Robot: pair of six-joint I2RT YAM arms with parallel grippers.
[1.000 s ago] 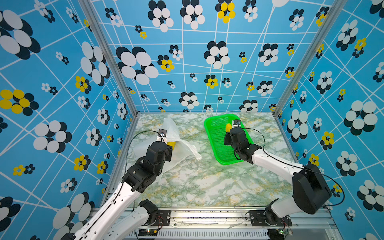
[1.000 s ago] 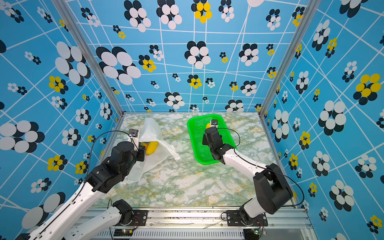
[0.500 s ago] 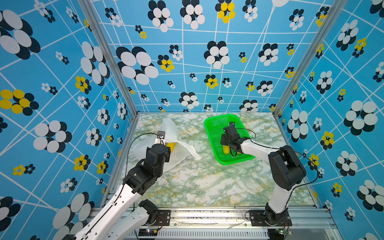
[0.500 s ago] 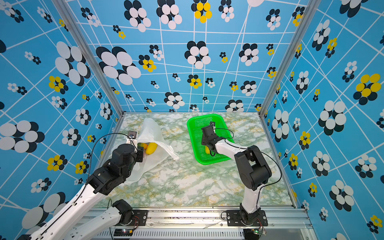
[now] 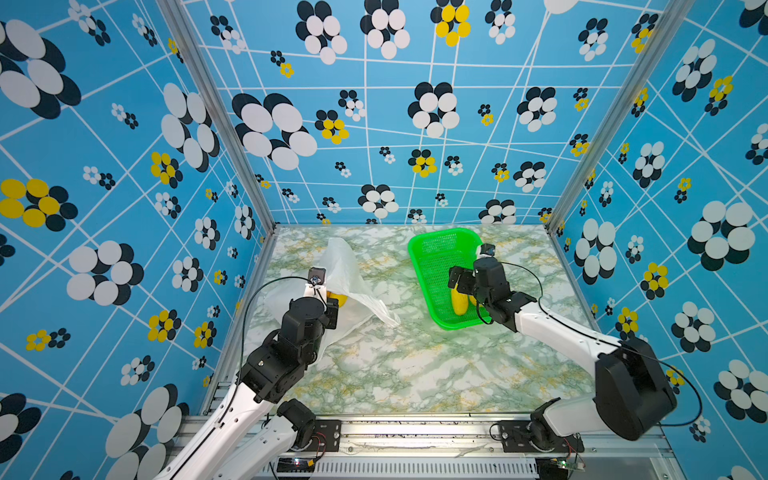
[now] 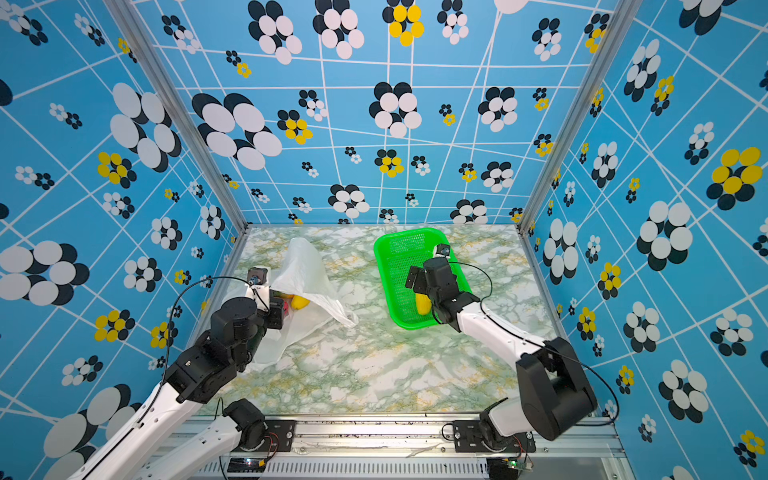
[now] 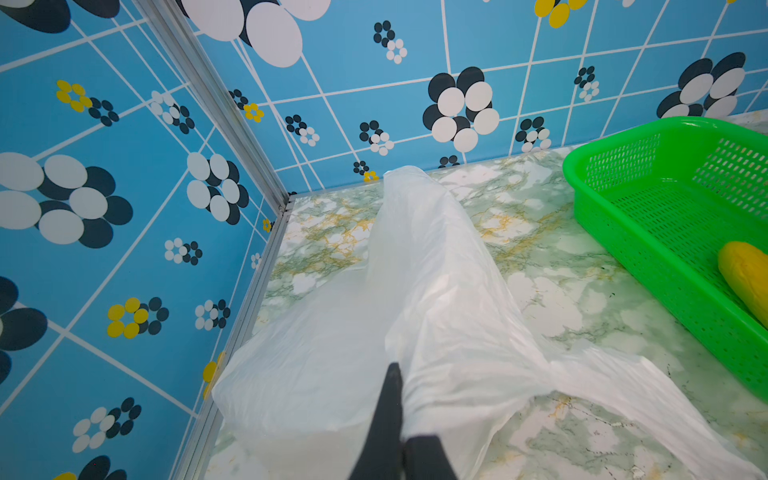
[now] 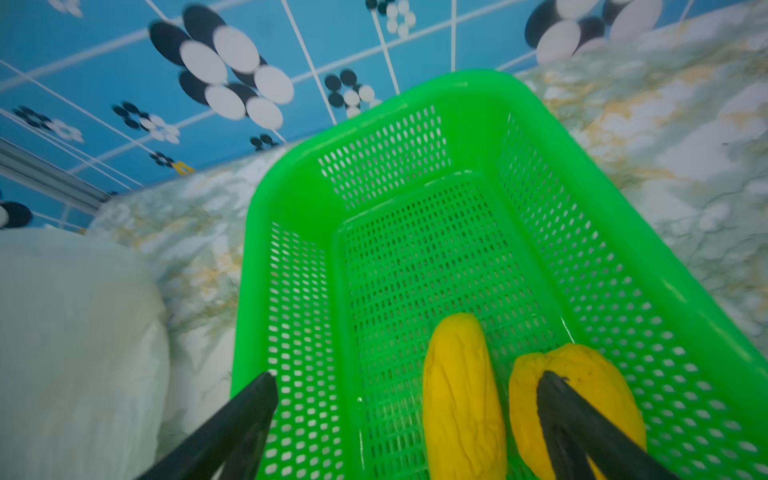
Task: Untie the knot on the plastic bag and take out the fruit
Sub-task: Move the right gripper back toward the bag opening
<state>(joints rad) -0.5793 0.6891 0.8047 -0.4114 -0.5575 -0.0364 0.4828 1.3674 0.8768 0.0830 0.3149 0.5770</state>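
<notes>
The left hand (image 7: 399, 415) was shut, pinching the film of the bag (image 7: 436, 291), which draped limp by the left edge of the bench (image 5: 415, 374). No knot showed. A yellow fruit (image 5: 337, 298) lay in the bag's open mouth. The right hand (image 8: 407, 376) gaped empty over the basket (image 8: 291, 187) toward the far right corner, above two more fruit (image 8: 461, 395). The film looked thin, slippery and easily torn, so an edge was the place to grip. The fruit looked light and soft, best taken across the middle.

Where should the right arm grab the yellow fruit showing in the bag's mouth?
Pinch the yellow fruit across its exposed middle, coming from above on the basket side, probably: the plastic bag tents over its far side, leaving that face open.
</notes>
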